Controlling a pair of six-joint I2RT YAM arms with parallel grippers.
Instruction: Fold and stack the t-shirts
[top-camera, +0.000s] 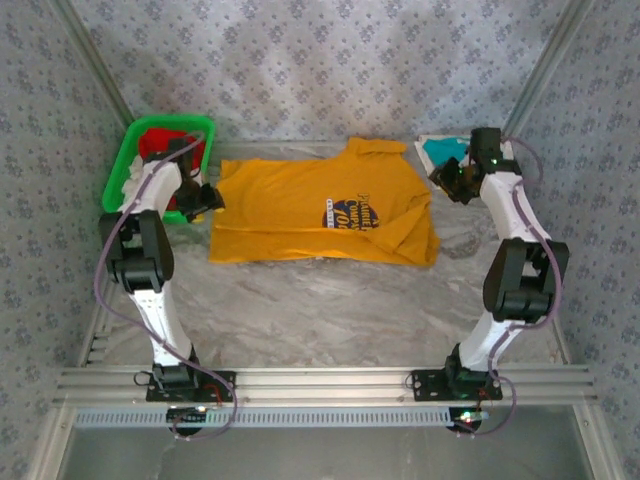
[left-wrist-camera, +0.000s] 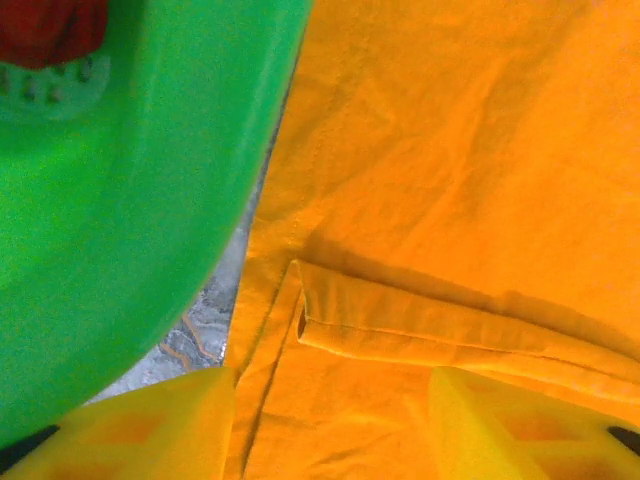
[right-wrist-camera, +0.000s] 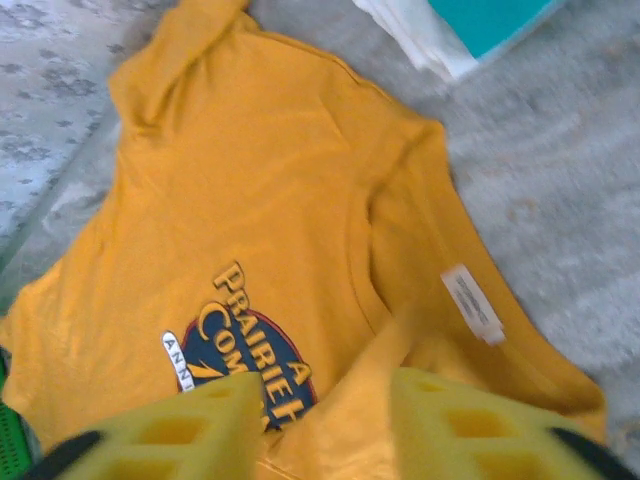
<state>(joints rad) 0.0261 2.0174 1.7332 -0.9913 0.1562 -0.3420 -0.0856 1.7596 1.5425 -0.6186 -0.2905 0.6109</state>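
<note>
Two tees on table (top-camera: 330, 310): yellow-orange tee (top-camera: 300, 215) spread mid-table, blue print up, rt edge doubled over; teal tee (top-camera: 443, 150) at far-rt corner, apart from it. Left gripper (left-wrist-camera: 335, 435) over the yellow tee's left edge, beside green basket (top-camera: 175, 121), jaws apart, empty. Right gripper (right-wrist-camera: 320, 420) above the doubled edge, jaws apart, gripping nothing.
</note>
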